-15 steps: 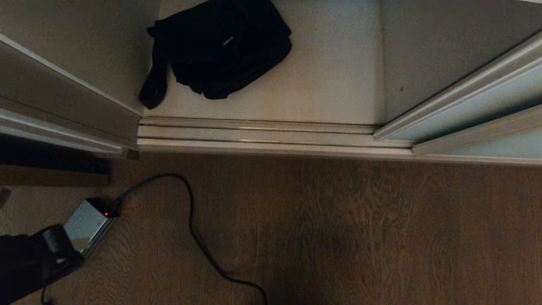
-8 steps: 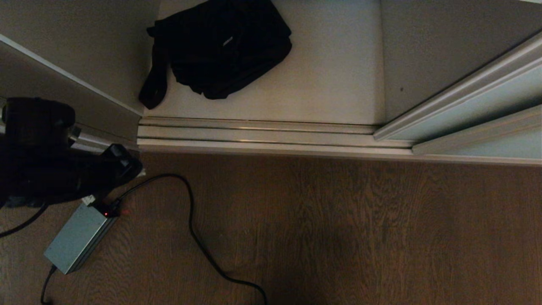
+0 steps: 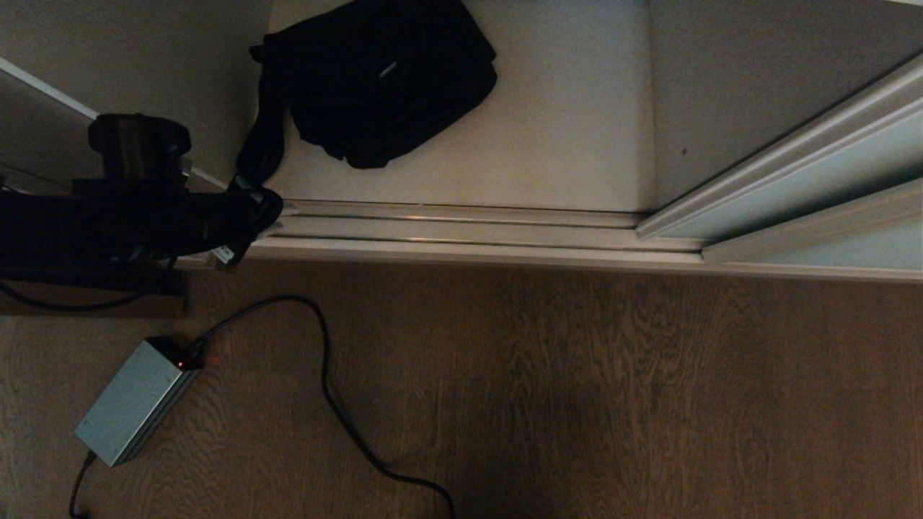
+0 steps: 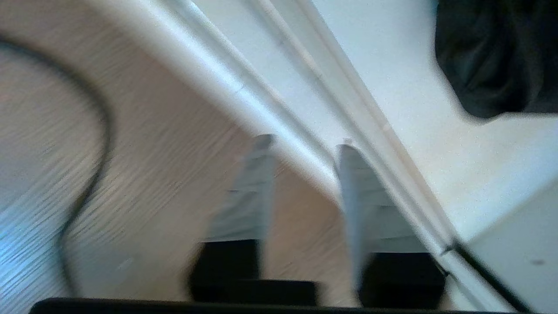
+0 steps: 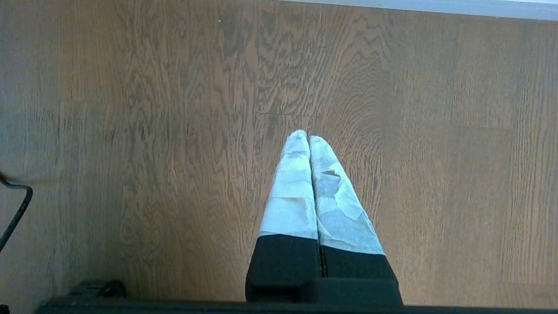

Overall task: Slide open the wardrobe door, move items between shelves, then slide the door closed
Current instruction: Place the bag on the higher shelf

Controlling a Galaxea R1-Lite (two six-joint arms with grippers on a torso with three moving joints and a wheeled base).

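Observation:
A black fabric bag [image 3: 375, 79] with a small white label lies on the white bottom shelf [image 3: 562, 130] of the wardrobe, its strap hanging toward the front left corner. The sliding wardrobe door [image 3: 815, 180] of frosted glass stands pushed to the right, so the compartment is open. My left gripper [image 3: 263, 209] hovers over the left end of the floor track, just in front of the strap's end. In the left wrist view the left gripper [image 4: 305, 144] is open and empty, with the bag [image 4: 492, 56] farther in. My right gripper [image 5: 307, 136] is shut over the wooden floor.
A grooved metal floor track [image 3: 461, 231] runs along the wardrobe front. A grey power adapter [image 3: 133, 400] with a red light lies on the wooden floor at the left, and its black cable [image 3: 324, 375] loops across the boards. The wardrobe's left side wall [image 3: 144, 79] stands close behind my left arm.
My left arm has swung up from the lower left corner of the head view to the left end of the floor track. Its fingers have parted.

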